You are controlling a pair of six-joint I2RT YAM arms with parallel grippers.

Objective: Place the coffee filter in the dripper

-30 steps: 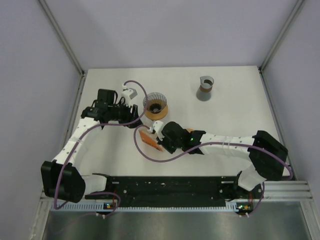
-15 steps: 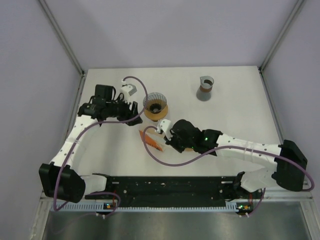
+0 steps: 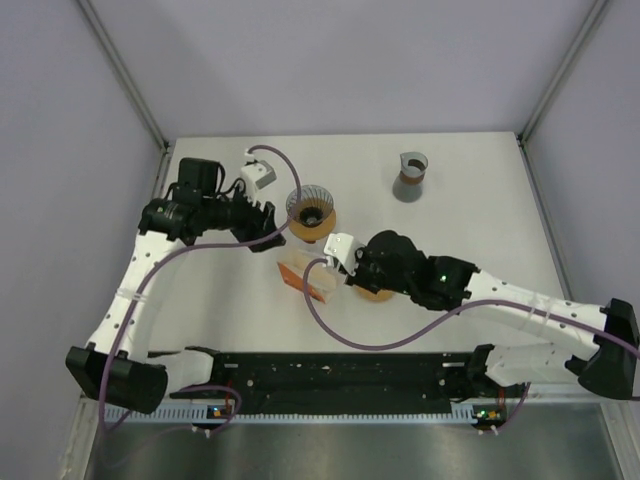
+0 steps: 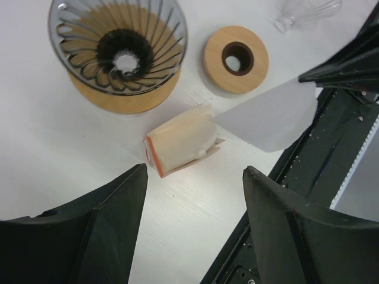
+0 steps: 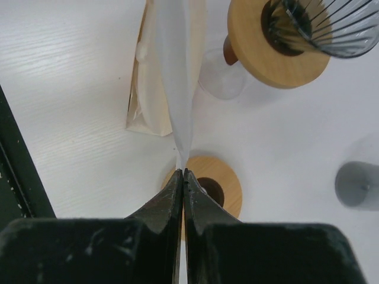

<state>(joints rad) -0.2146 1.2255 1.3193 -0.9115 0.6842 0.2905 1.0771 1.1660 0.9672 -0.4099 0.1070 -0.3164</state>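
1. R claw (image 5: 183, 171) pinched shut on the white coffee filter (image 5: 177, 89), held up over the filter pack (image 4: 177, 148).
2. L claw (image 4: 194, 174) wide open, gripping nothing.
3. The dripper (image 4: 118, 53) sits on the bench (image 3: 480, 230), just beside pack.

Overhead, the right arm (image 3: 440, 280) hides most of the wooden ring (image 3: 375, 294). The left wrist view clips a glass piece (image 4: 308, 10) at its top; the right wrist view clips the coffee filter (image 5: 177, 71) and grey cup (image 5: 357, 184).

Pale lilac walls (image 3: 340, 60) close in on three sides, a white table (image 3: 480, 225) sits evenly lit, grey corner posts (image 3: 123, 70) rising.
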